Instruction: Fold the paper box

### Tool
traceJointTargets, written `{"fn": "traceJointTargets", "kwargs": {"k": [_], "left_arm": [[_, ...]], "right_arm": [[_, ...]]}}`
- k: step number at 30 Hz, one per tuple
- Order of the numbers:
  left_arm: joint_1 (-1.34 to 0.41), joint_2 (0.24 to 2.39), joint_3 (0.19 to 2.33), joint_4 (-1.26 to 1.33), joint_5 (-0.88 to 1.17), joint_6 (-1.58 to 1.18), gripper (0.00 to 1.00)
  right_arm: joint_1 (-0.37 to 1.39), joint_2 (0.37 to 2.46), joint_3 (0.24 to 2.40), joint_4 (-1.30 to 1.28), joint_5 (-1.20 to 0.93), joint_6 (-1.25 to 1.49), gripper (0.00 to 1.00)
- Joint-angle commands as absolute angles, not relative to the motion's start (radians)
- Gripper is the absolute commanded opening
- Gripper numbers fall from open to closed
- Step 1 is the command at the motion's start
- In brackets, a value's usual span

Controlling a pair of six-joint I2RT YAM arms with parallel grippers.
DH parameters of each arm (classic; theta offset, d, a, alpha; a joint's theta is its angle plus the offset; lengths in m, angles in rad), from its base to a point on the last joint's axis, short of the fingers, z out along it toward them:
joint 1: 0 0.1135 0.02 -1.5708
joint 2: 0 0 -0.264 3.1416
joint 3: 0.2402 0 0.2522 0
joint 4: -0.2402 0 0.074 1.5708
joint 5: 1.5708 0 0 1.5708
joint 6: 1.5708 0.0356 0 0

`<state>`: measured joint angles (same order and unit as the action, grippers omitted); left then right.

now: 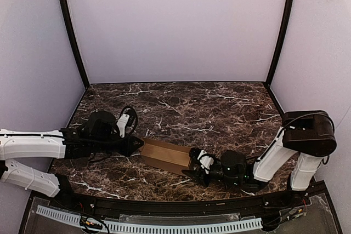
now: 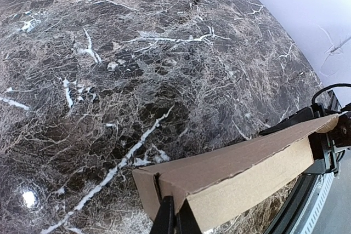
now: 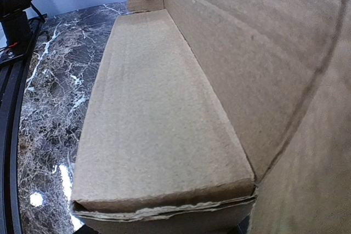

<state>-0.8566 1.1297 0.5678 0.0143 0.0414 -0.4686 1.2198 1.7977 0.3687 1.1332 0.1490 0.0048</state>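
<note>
Right gripper meets the right end of the paper box; its jaws are half open. Left gripper, fingers pressed together, touches the box's left end. The box rests centre-front on the marble table.

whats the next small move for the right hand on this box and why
Probably tip the raised side flap down over the flat panel. The paper box lies between both hands. The shut left hand sits at one end as a brace, and the right hand is at the other end, beside that open flap.
</note>
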Motion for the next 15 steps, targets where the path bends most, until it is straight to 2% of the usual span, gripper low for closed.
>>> {"fn": "traceJointTargets", "kwargs": {"k": [1, 15], "left_arm": [[-0.862, 1.129, 0.512, -0.054, 0.053, -0.51, 0.0], [-0.882, 1.128, 0.452, -0.02, 0.028, -0.556, 0.0]], "right_arm": [[1.207, 1.823, 0.358, 1.249, 0.27, 0.111, 0.23], [1.208, 1.858, 0.352, 1.268, 0.295, 0.144, 0.22]]}}
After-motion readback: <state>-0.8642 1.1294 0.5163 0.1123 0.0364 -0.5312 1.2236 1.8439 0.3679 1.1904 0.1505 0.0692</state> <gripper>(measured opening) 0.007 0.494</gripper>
